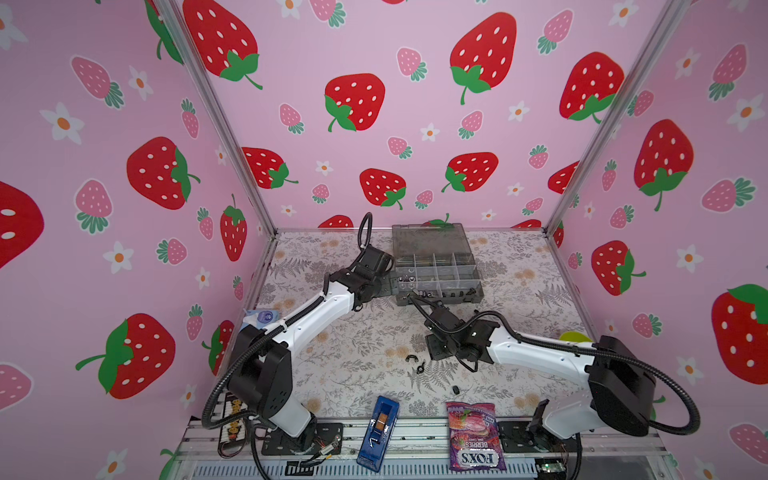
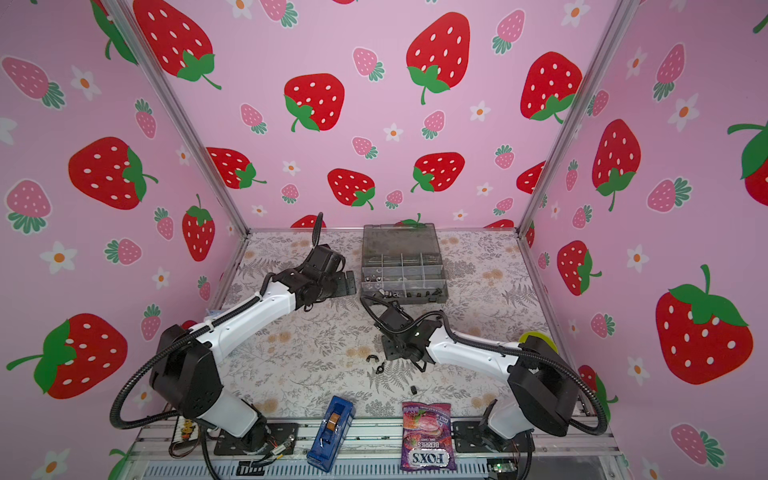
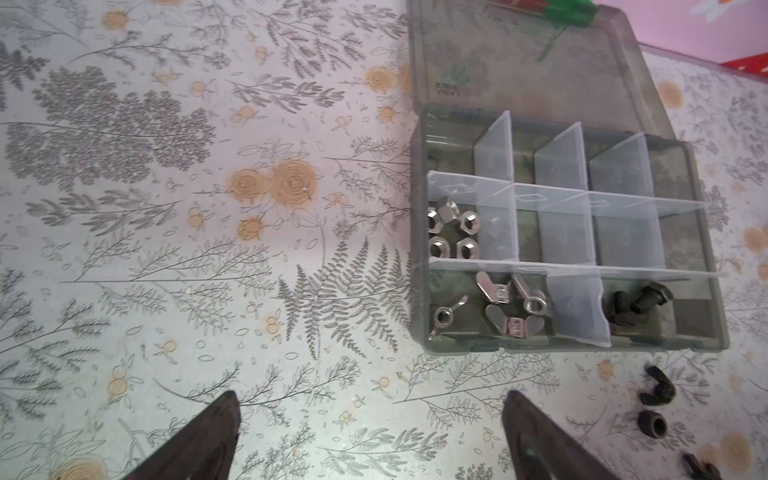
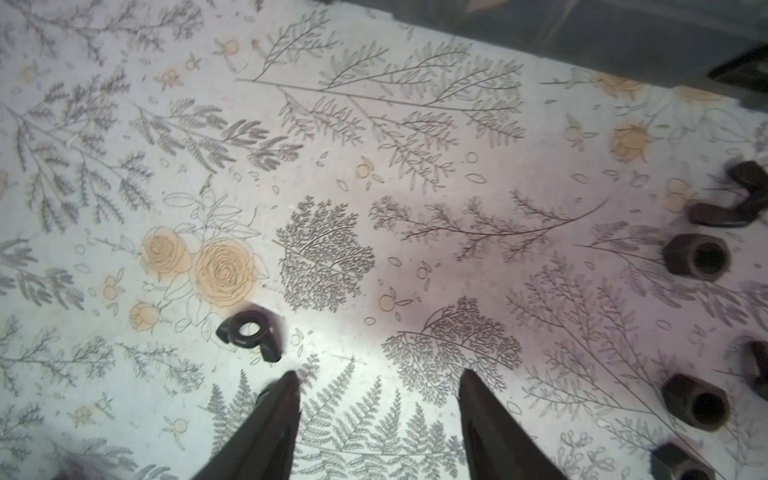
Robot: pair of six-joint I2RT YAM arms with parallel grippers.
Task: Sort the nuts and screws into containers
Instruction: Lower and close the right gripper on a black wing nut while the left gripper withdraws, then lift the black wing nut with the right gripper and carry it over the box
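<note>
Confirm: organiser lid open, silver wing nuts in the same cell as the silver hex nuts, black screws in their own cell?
Wrong on one point: the left wrist view shows the silver wing nuts in their own cell, a divider apart from the silver hex nuts. Rest holds: lid open, black screws separate.

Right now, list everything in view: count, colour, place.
organiser box: one, smoky grey, lid open, back of table
silver hex nuts: about five, silver, one box cell
silver wing nuts: four, silver, neighbouring cell
black screws: at least two, black, next cell along
loose black nuts: at least five, black, on the table
blue box: one, blue, front edge
candy bag: one, purple, front edge
yellow-green object: one, right side, mostly hidden
left gripper: one, black, open, beside the box
right gripper: one, black, open, near a black wing nut
</note>
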